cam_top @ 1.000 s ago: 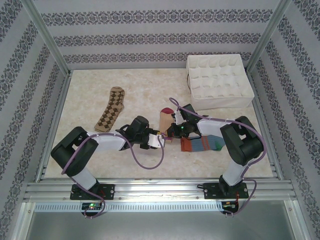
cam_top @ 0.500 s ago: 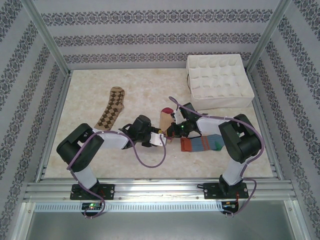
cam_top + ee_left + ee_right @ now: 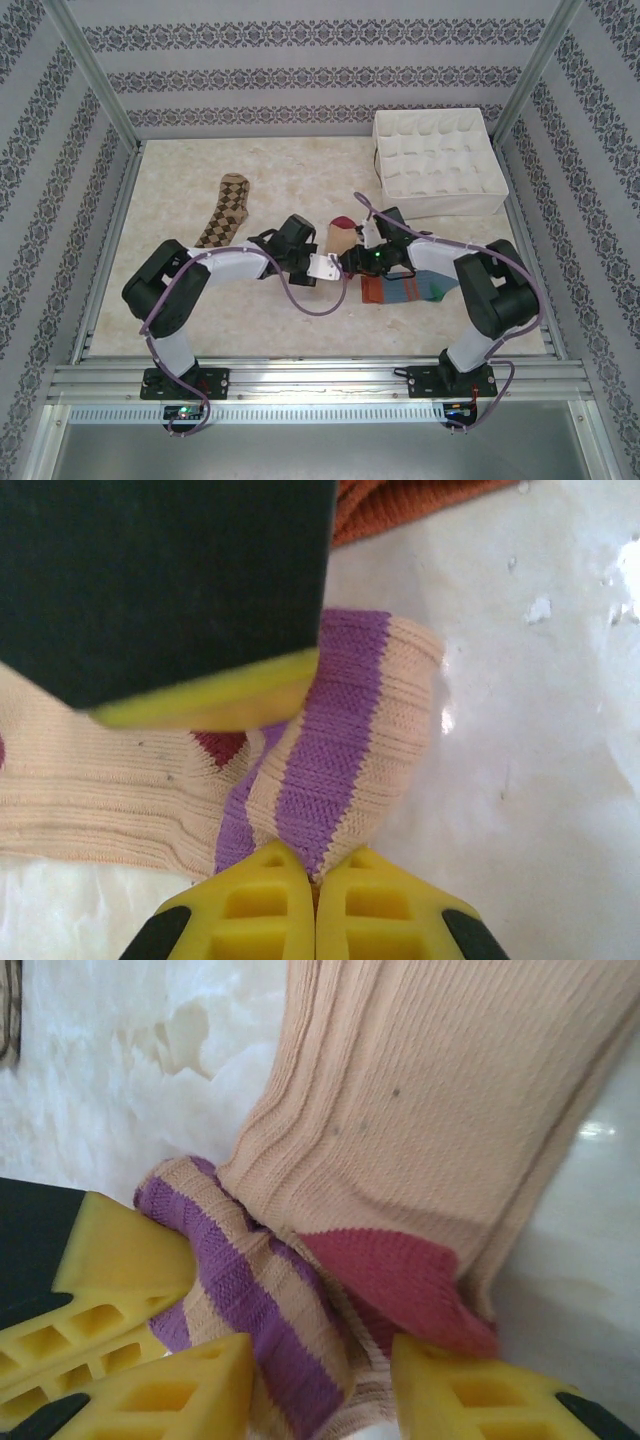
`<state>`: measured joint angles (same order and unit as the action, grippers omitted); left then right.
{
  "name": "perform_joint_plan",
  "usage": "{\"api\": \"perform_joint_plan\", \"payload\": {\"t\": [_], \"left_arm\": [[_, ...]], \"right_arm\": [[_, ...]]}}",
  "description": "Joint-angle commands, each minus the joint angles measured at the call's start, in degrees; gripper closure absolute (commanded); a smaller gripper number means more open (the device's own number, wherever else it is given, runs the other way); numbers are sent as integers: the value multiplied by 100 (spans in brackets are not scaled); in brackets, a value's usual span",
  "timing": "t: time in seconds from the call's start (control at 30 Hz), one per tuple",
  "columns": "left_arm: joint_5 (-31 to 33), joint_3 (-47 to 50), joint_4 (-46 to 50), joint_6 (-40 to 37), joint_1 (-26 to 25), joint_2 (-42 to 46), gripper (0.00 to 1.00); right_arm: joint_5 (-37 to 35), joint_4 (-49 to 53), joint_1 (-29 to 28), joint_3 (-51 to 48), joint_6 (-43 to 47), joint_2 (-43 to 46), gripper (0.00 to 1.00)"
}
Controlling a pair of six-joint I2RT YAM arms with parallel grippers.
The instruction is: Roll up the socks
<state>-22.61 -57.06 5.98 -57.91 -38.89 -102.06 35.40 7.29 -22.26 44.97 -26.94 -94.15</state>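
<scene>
The peach sock (image 3: 338,238) lies in the middle of the bench (image 3: 280,170). Its long axis runs away from the arm bases: the dark red toe is at the far end and the cuff (image 3: 340,730) with purple stripes is at the near end. This near end is turned over onto the leg of the sock, and both arms meet exactly there.

The left jaws are together and pinch the edge of the folded cuff; in the left wrist view the fabric goes straight into the closed yellow tips. The right jaws stand apart, with one finger (image 3: 170,1400) on each side of the same fold, close to the dark red heel (image 3: 400,1280). We judge that they do not clamp it.

The unrolled length lies beyond the fold, toward the far wall, so we think the roll must travel that way, across the line between the two jaws. Both arms are equally near, but only the left one has a hold.

The striped sock (image 3: 405,288) lies flat just beside the right arm, and the diamond sock (image 3: 225,212) lies well apart on the left.
</scene>
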Motion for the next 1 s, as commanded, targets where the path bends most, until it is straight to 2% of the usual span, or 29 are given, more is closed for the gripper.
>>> {"api": "perform_joint_plan", "payload": {"t": [0.0,0.17,0.37,0.67,0.97], "left_arm": [[-503,-424,1407,301,18,-238,100],[-988,-1299,2523,609,72,-762,100],[-1492,-2204,3432,1072,213,-1399,100],[-1656,-3045,3975,1813,325,-1966,100],[-1703,-3449,4085,2842,516,-2338,100]], "right_arm": [[-69,45,176,-124,-161,456,59],[-170,-142,231,-400,-27,763,60],[171,-997,187,-869,38,740,60],[433,-1606,74,-1104,37,551,56],[227,-1372,-225,-947,254,292,57]]}}
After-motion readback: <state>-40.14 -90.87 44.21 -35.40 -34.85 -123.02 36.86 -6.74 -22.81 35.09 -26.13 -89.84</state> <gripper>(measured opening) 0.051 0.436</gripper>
